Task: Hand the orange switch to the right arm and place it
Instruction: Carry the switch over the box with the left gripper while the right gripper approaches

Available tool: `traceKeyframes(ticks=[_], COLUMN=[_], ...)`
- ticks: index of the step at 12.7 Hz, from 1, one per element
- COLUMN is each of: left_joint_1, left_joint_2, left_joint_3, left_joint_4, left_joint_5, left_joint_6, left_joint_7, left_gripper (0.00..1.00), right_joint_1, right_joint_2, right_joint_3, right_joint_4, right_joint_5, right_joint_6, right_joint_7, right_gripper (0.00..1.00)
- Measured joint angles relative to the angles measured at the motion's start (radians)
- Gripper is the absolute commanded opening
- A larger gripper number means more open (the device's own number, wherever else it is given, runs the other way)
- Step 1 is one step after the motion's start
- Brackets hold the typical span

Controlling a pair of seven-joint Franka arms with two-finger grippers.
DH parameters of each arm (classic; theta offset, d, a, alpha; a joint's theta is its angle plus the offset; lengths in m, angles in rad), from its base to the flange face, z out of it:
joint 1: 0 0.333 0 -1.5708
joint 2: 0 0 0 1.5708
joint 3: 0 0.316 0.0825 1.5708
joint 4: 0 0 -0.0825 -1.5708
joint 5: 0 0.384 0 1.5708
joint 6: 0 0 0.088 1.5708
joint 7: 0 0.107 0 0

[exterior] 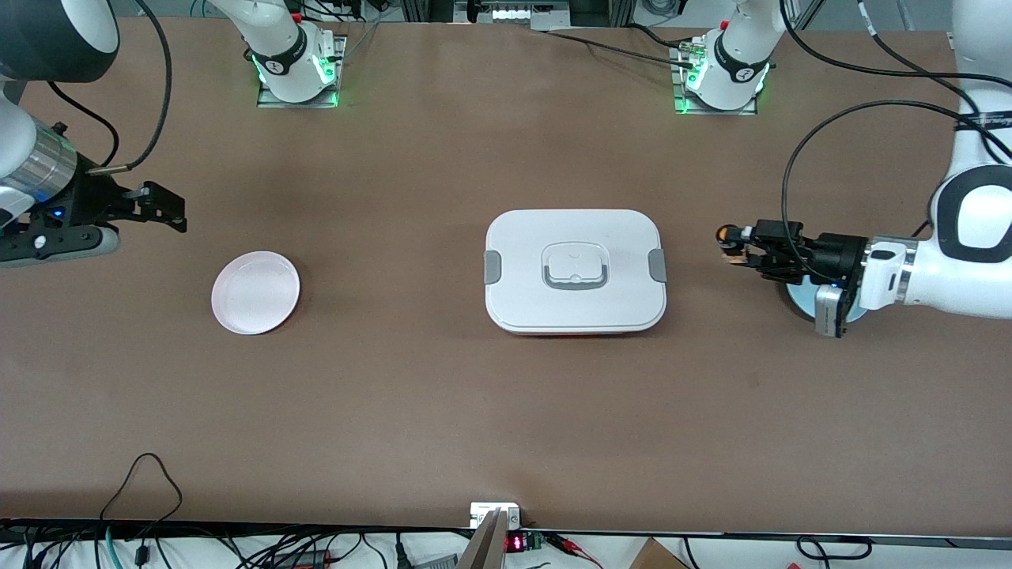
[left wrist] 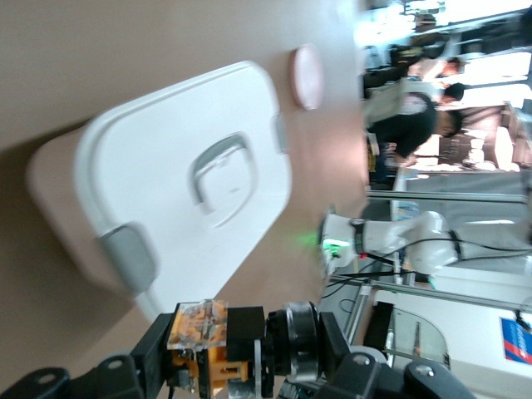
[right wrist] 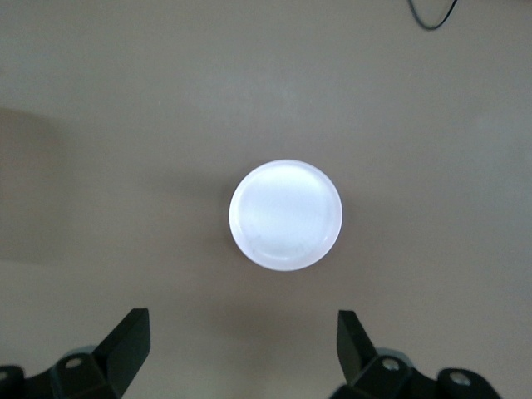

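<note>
The orange switch [exterior: 731, 240], a tiny black block with orange parts, is held in my left gripper [exterior: 737, 248]. The gripper hangs above the table, between the white lidded box [exterior: 575, 270] and a pale blue dish [exterior: 797, 304]. In the left wrist view the switch [left wrist: 208, 341] sits clamped between the fingers, with the box [left wrist: 183, 199] ahead of it. My right gripper [exterior: 168, 210] is open and empty above the table at the right arm's end, near a white plate [exterior: 255, 292]. The right wrist view shows its spread fingers [right wrist: 129, 337] and the plate [right wrist: 286, 214].
The lidded box has grey clips and a handle recess and stands mid-table. The pale blue dish lies partly hidden under the left arm's wrist. Cables trail along the table's nearest edge [exterior: 150, 466]. The white plate also shows in the left wrist view [left wrist: 307, 76].
</note>
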Motion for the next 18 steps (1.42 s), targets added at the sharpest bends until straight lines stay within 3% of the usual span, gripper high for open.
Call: traceKeyframes(ticks=[2,3,7,13,18], left_joint_1=[-0.004,-0.008,-0.056,-0.344,-0.520], left_joint_2=[0.028,0.042,0.118,0.169,0.170], left_joint_3=[-0.047,-0.066,-0.131,-0.145,-0.146], left_joint_4=[-0.004,-0.004,-0.007,-0.015,-0.030], left_joint_5=[-0.083,-0.115,-0.330,-0.717,-0.977], left_joint_6=[-0.001,-0.001,0.050,0.361,0.587], left_joint_7=[0.112,0.171,0.497,0.954,1.141], left_gripper=[0.38,0.38,0.35,0.35,0.36], right_joint_1=[0.000,-0.002,-0.063,-0.040,0.052], right_joint_2=[0.013,0.019,0.119,0.349,0.411], right_joint_3=[0.000,-0.002,-0.015,-0.005,-0.002], right_joint_4=[-0.001,-0.002,-0.020,-0.022,-0.049], right_joint_5=[0.047,0.133,0.634,1.211,1.425], right_joint_6=[-0.034,-0.057,-0.206,-0.175,-0.042], right_joint_7=[-0.075,-0.102,-0.136,-0.151,-0.136], right_gripper=[1.00,1.00,1.00,1.00,1.00])
